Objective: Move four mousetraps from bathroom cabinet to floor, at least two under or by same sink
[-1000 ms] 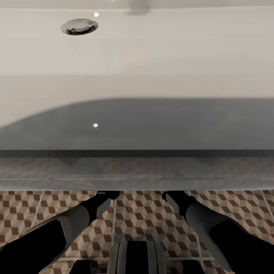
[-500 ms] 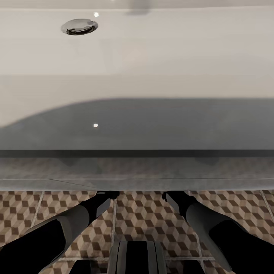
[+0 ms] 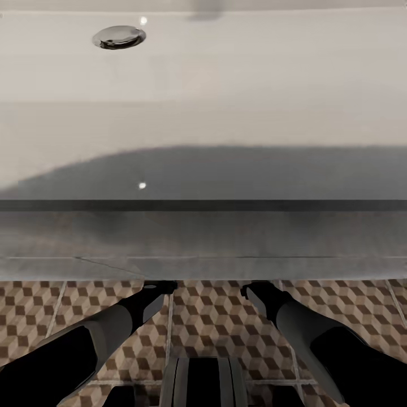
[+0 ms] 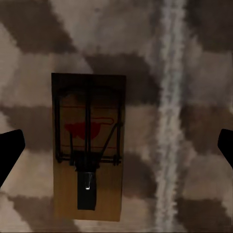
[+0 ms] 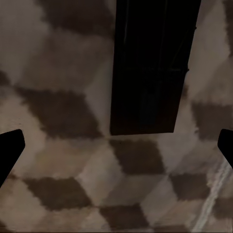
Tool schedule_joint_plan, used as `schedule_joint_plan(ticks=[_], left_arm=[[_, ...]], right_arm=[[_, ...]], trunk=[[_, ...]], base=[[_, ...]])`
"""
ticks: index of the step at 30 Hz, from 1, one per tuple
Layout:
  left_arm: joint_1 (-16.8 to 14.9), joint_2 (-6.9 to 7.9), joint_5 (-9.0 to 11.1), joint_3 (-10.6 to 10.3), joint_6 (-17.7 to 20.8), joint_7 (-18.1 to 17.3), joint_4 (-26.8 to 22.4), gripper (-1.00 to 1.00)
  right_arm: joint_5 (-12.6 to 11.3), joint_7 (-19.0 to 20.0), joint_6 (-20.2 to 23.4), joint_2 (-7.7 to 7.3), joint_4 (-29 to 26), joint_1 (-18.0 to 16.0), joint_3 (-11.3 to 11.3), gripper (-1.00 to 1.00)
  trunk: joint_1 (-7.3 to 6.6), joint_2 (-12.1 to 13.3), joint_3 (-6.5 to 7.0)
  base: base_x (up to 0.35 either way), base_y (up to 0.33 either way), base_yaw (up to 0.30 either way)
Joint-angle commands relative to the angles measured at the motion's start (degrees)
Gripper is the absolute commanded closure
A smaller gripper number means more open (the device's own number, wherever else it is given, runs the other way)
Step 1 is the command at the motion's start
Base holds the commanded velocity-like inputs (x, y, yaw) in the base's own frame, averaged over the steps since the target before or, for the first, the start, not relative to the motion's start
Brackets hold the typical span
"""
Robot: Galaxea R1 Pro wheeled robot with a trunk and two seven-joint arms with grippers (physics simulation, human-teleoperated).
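The white sink (image 3: 226,73) spans the head view from above, and both my forearms reach under its front edge over the bathroom floor (image 3: 209,316). In the left wrist view a tan mousetrap (image 4: 88,145) with a black spring bar and a red mark lies flat on the cube-pattern tile. My left gripper (image 4: 116,150) hangs open above it, dark fingertips (image 4: 9,151) far apart. In the right wrist view a second mousetrap (image 5: 153,68), dark in shadow, lies flat on the tile. My right gripper (image 5: 116,150) is open above the floor just off its end, holding nothing.
A chrome drain (image 3: 118,37) sits in the basin at the far left. The sink's front edge (image 3: 203,204) overhangs the arms, with shadowed floor beneath it. A pale grout line (image 4: 170,121) runs beside the left mousetrap. My base (image 3: 203,381) stands on the tiles.
My base has begun to back away from the sink slightly, so the sink's front edge sits a little higher in the picture. Both arms stay as they were.
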Motion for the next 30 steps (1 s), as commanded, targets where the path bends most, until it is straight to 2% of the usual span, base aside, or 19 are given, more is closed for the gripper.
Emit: schedule_joint_plan(ticks=[1,30], left_arm=[[0.0,0.03,0.4,-0.5,0.1,0.4,-0.1,-1.00],[0.0,0.03,0.4,-0.5,0.0,0.4,-0.1,-1.00]], right_arm=[[-0.6,-0.3,0.3,-0.02,-0.1,0.0,0.5,-1.00],[-0.5,-0.3,0.1,-0.13,-0.4,0.0,0.5,-1.00]], trunk=[[-0.02,0.0,-0.03],[-0.02,0.0,-0.03]], base=[[-0.178,0.000,0.000],[-0.314,0.000,0.000]])
